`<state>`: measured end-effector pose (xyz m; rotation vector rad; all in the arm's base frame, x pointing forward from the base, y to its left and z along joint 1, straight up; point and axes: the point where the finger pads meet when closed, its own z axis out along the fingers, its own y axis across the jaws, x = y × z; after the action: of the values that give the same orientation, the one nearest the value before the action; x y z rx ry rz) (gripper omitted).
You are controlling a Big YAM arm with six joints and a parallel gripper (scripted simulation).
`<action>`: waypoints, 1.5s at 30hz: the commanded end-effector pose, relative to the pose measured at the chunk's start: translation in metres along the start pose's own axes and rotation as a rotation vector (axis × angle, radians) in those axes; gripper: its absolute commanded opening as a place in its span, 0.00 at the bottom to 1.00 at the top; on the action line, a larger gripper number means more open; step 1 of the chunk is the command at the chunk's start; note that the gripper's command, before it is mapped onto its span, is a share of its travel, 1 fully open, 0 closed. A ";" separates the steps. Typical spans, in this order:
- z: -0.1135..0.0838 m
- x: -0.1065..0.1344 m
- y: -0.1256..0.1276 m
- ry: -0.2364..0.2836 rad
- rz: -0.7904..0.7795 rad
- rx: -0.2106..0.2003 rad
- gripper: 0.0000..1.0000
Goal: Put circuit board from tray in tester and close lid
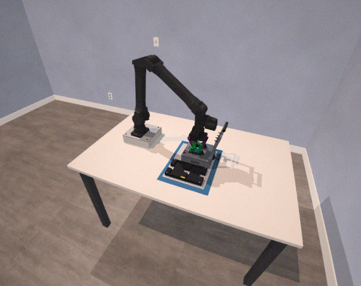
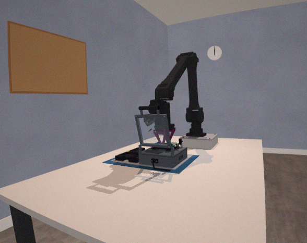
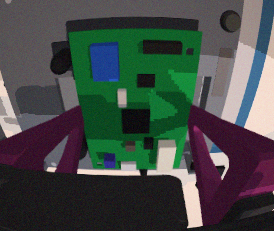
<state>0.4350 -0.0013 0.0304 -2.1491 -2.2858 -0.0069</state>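
Observation:
The circuit board (image 1: 195, 148) (image 2: 174, 144) (image 3: 105, 121) is face up over the plate of the grey tester (image 1: 199, 162) (image 2: 163, 159). The tall white connector (image 3: 167, 156) is at its lower end in the wrist view. My gripper (image 1: 197, 145) (image 2: 163, 142) (image 3: 135, 113) is shut on the board, with its magenta fingers against the two long edges. The board hides the pins; I cannot tell whether it lies flat on them. The lid (image 1: 218, 139) (image 2: 138, 132) stands open, with its black handle (image 1: 225, 126) (image 2: 148, 107) on top. The hook (image 2: 180, 141) stands at the edge opposite the hinge.
The black tray (image 1: 183, 177) (image 2: 127, 156) lies beside the tester, on the same blue-bordered mat (image 1: 207, 191) (image 2: 178, 171). The raised lid stands close beside the wrist. A round dark knob (image 3: 230, 21) is near the tester's corner. A black cable (image 2: 161, 170) comes from the tester's hinge side.

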 end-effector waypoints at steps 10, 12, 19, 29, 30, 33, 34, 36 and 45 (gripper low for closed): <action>-0.005 0.007 0.006 -0.003 -0.006 -0.031 0.72; -0.005 0.007 0.006 -0.003 -0.006 -0.031 0.72; -0.006 0.007 0.006 -0.003 -0.006 -0.032 0.72; -0.006 0.007 0.006 -0.003 -0.006 -0.032 0.72; -0.006 0.007 0.006 -0.003 -0.006 -0.032 0.72; -0.005 0.007 0.006 -0.003 -0.006 -0.031 0.72; -0.005 0.007 0.006 -0.003 -0.006 -0.031 0.72; -0.005 0.007 0.006 -0.003 -0.006 -0.030 0.72; 0.000 0.007 0.005 -0.002 -0.006 -0.023 0.72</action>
<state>0.4357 -0.0013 0.0305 -2.1507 -2.2875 -0.0102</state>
